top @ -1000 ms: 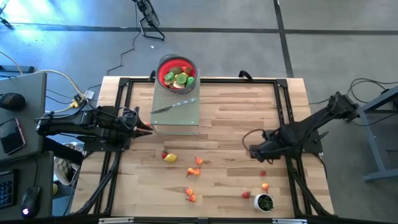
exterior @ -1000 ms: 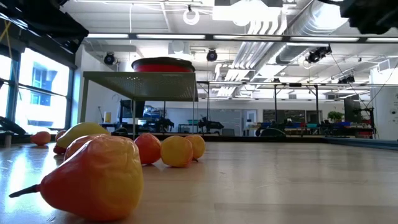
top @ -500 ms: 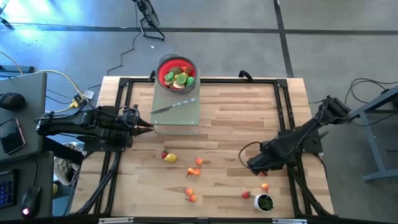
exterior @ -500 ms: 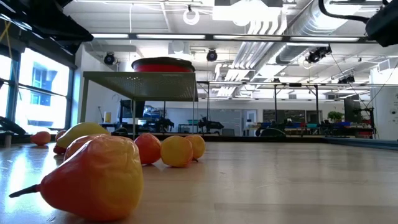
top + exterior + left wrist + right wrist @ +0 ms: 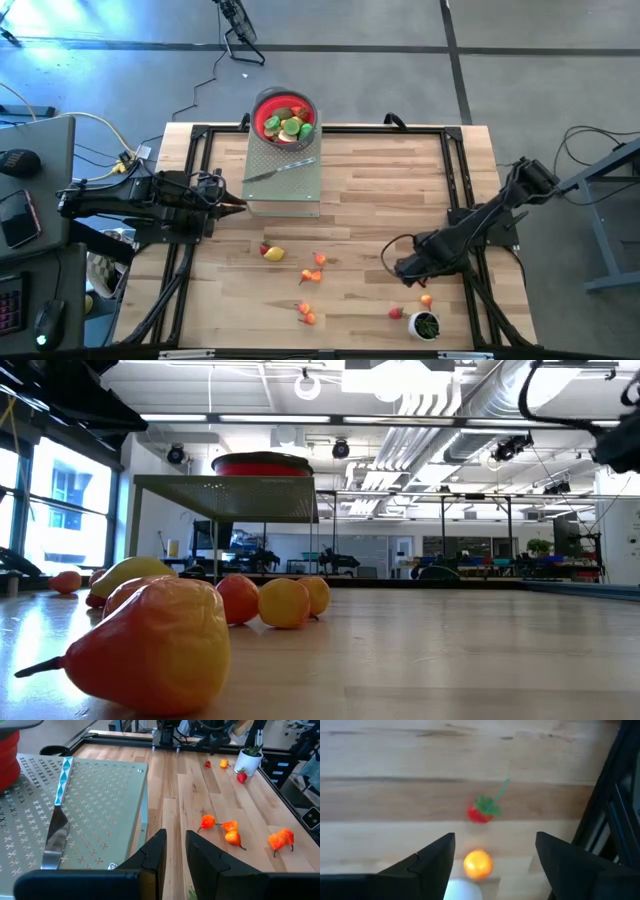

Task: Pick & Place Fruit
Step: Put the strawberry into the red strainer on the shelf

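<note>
- nearest you on the table [image 5: 380, 190], your right gripper [image 5: 495, 851] hangs over the front right corner, its fingers spread wide and holding nothing.
- between those fingers, in the right wrist view, an orange fruit [image 5: 478, 863] sits just beside a strawberry [image 5: 481, 811] with a green stem; from above, both lie near the small white cup [image 5: 425, 325].
- the risk here, as it reads: a drop that lands off-centre could nudge the round orange fruit and send it rolling toward the cup or the table's edge.
- the cup with its green contents stands close enough that a wide finger could clip it on the way down.
- further in, more loose fruit [image 5: 310, 280] lies scattered across the middle of the table, none of it yet placed.
- your left gripper [image 5: 173, 851] waits at the left side beside the perforated metal stand [image 5: 100, 805], fingers nearly closed with only a narrow gap, gripping nothing.
- a silver knife [image 5: 280, 168] lies on that stand.
- farthest off, the red bowl [image 5: 285, 117] holds green, yellow and tan fruit pieces.
</note>
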Robot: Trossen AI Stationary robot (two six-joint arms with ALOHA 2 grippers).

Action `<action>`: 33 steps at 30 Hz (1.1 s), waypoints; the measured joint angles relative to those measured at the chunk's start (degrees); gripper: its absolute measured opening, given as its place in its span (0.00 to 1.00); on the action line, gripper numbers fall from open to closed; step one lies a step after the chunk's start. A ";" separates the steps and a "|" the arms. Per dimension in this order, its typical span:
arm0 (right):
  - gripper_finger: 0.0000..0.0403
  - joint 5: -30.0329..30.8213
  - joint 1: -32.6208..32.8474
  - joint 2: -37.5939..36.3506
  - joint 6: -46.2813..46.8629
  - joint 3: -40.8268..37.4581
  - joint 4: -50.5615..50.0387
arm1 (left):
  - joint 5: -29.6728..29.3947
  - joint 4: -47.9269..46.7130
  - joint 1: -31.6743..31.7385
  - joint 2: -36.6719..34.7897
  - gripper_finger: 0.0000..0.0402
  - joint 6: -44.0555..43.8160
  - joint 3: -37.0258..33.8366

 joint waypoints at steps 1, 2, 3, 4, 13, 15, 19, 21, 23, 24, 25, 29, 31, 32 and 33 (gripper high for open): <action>0.67 -0.04 0.02 0.00 0.17 -1.10 1.12 | -0.01 0.00 0.01 0.01 0.17 0.00 0.00; 0.67 -0.15 0.02 0.00 0.31 -2.05 2.14 | -0.01 0.00 0.01 -0.01 0.17 0.00 0.00; 0.66 -0.31 0.02 0.00 0.37 -2.90 3.27 | -0.01 0.00 -0.01 -0.01 0.17 0.02 0.00; 0.65 -0.49 0.01 0.00 0.40 -3.75 4.53 | -0.01 0.00 0.01 0.00 0.17 0.01 0.00; 0.63 -1.11 -0.01 0.00 0.57 -10.18 15.86 | -0.10 0.02 0.01 -0.01 0.17 -0.15 0.00; 0.63 -1.16 -0.01 0.00 0.58 -10.72 15.86 | -0.14 0.02 0.00 0.00 0.17 -0.17 0.00; 0.63 -1.82 -0.01 -0.02 0.56 -11.40 16.83 | -0.14 0.02 0.01 0.00 0.17 -0.17 0.00; 0.63 -3.35 0.07 -0.02 0.56 -12.38 18.84 | -0.51 0.02 0.01 -0.01 0.17 -0.17 0.00; 0.63 -4.15 0.40 -0.02 0.59 -13.76 22.32 | -1.76 0.02 0.01 -0.01 0.17 -0.17 0.00; 0.63 -4.24 0.66 -0.02 0.88 -14.41 23.81 | -2.50 0.00 0.01 0.01 0.17 -0.17 0.00; 0.63 -4.22 0.93 -0.02 1.39 -14.92 24.72 | -3.01 0.00 0.00 0.00 0.17 -0.17 0.00; 0.63 -4.05 1.47 -0.13 2.16 -15.53 25.65 | -4.28 0.02 0.01 -0.01 0.17 -0.17 0.00; 0.63 -3.54 1.61 -0.13 2.15 -15.53 25.63 | -4.86 0.00 -0.01 0.01 0.17 -0.17 0.00; 0.63 -3.08 1.61 -0.13 2.13 -15.53 25.53 | -5.23 0.02 0.01 -0.01 0.17 -0.15 0.00; 0.63 -2.72 1.61 -0.13 2.13 -15.53 25.38 | -5.61 0.00 -0.01 -0.01 0.17 -0.10 0.00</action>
